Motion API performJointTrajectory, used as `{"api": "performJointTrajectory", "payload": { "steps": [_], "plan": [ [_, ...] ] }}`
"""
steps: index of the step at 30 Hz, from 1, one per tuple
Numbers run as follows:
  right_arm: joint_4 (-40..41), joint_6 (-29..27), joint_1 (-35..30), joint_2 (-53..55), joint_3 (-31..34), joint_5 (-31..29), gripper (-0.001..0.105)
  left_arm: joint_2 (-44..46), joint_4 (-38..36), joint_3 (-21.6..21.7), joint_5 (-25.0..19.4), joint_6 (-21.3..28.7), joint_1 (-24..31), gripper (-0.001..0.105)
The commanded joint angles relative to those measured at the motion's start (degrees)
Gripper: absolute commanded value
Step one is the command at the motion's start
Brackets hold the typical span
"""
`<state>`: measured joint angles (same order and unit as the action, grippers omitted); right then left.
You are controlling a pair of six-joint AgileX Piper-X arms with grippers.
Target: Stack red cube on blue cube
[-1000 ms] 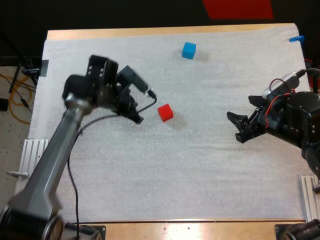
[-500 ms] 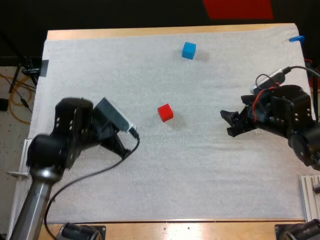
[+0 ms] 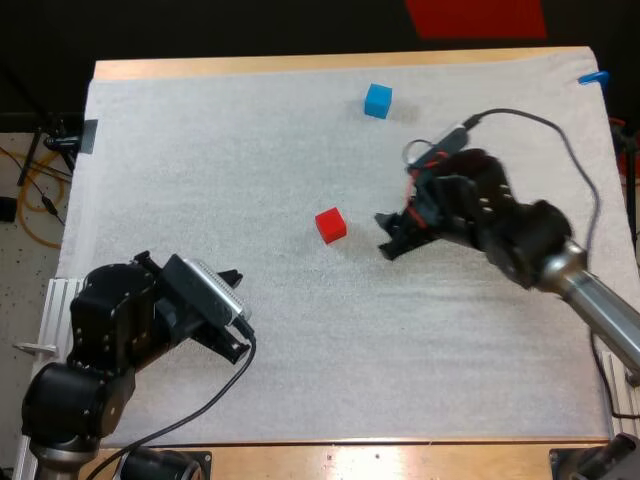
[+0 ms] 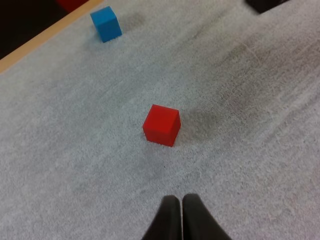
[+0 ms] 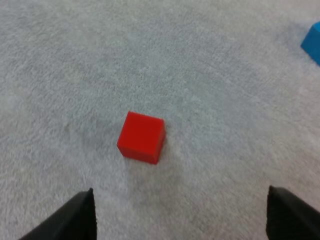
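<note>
The red cube rests on the white mat near its middle. The blue cube stands apart from it, near the far edge. My right gripper is open just to the right of the red cube, not touching it. In the right wrist view the red cube lies ahead of the wide-apart fingers, with the blue cube farther off. My left gripper is shut on nothing, well short of the red cube; the blue cube lies beyond. My left arm sits at the mat's near left.
The wooden table edge runs along the far side, close behind the blue cube. Open mat lies between the two cubes and in front of the red one.
My left arm has pulled back from beside the red cube to the near left of the mat. My right arm has moved left, bringing its open gripper close to the red cube.
</note>
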<state>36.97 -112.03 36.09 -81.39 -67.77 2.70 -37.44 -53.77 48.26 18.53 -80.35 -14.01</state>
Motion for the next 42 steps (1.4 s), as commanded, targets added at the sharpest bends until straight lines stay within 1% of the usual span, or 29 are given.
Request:
{"api": "performJointTrajectory", "payload": {
  "steps": [1,4,9,13,17,19,24,32,36,39,42],
  "plan": [
    [-0.4,2.3,0.8,-2.3,-2.4,-1.7,0.067,0.8,0.5,0.0,0.5,-0.8,-0.3,0.000],
    [-0.3,5.0,1.5,-7.0,-6.3,-2.7,0.067,2.2,0.5,0.0,1.6,-0.8,-0.3,0.000],
    [0.2,6.9,3.0,-14.0,-12.4,-2.7,0.067,4.2,0.2,0.0,1.9,-0.8,-0.3,0.000],
    [1.8,7.3,4.4,-20.1,-17.3,-6.6,0.067,6.1,-0.4,0.0,1.9,-0.8,-0.3,0.000],
    [3.0,9.0,5.0,-24.6,-20.3,-6.7,0.067,7.2,-0.4,0.0,3.3,-0.8,-0.3,0.000],
    [3.9,10.9,4.9,-27.0,-21.7,-6.7,0.067,7.2,-0.9,0.0,3.6,-0.8,-0.3,0.000],
    [3.8,11.9,4.9,-30.2,-22.4,-5.1,0.067,7.2,-1.6,0.0,3.6,-0.8,-0.3,0.000],
    [3.6,13.9,5.6,-33.6,-22.8,-5.0,0.067,7.2,-1.6,0.0,3.6,-0.8,-0.3,0.000],
    [3.4,14.1,5.9,-34.7,-22.8,-5.0,0.067,7.2,-1.6,0.0,3.6,-0.8,-0.3,0.000],
    [2.7,14.1,6.1,-35.7,-22.8,-3.3,0.067,7.2,-1.6,0.0,3.6,-0.8,-0.3,0.000],
    [2.3,14.5,6.4,-36.6,-22.9,-3.2,0.067,7.2,-1.6,0.0,3.6,-0.8,-0.3,0.000]
  ]
}}
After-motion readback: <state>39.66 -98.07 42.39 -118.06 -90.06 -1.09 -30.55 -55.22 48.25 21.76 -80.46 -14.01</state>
